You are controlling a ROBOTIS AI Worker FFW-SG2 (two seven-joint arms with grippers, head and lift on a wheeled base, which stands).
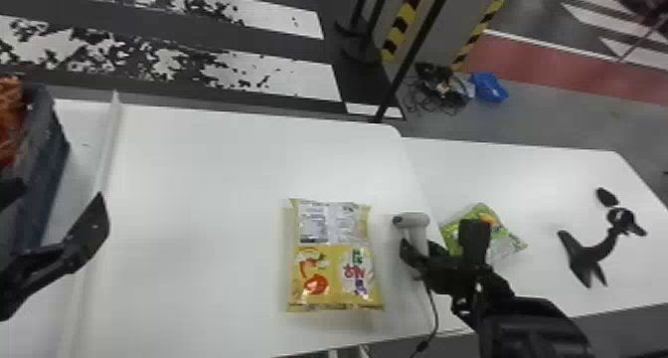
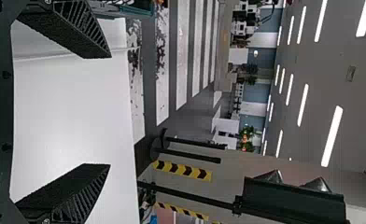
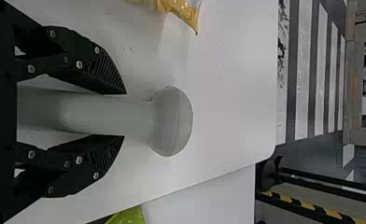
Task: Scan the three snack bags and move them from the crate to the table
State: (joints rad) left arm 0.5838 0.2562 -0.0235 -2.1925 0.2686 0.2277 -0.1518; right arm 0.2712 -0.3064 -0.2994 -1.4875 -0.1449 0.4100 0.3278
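the green snack bag (image 1: 451, 234), on the side table (image 1: 537, 170), looked done; the yellow bag (image 1: 333, 262) lay by the table (image 1: 199, 232)'s right edge, probably mid-scan, the right gripper (image 3: 124, 115) clamped on the scanner (image 3: 169, 121). left gripper (image 2: 109, 111): fingers apart. orange contents (image 1: 9, 118) in the crate (image 1: 42, 158) were likely last.

glossy yellow plastic snack bag (image 1: 334, 272), smooth matt grey plastic scanner (image 3: 171, 121)

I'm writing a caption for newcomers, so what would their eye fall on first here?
Probably the yellow snack bag, lying flat on the white table near the middle of the head view. Just right of it, the right end effector holds a pale scanner by its handle. Farther right, a green snack bag lies behind that arm.
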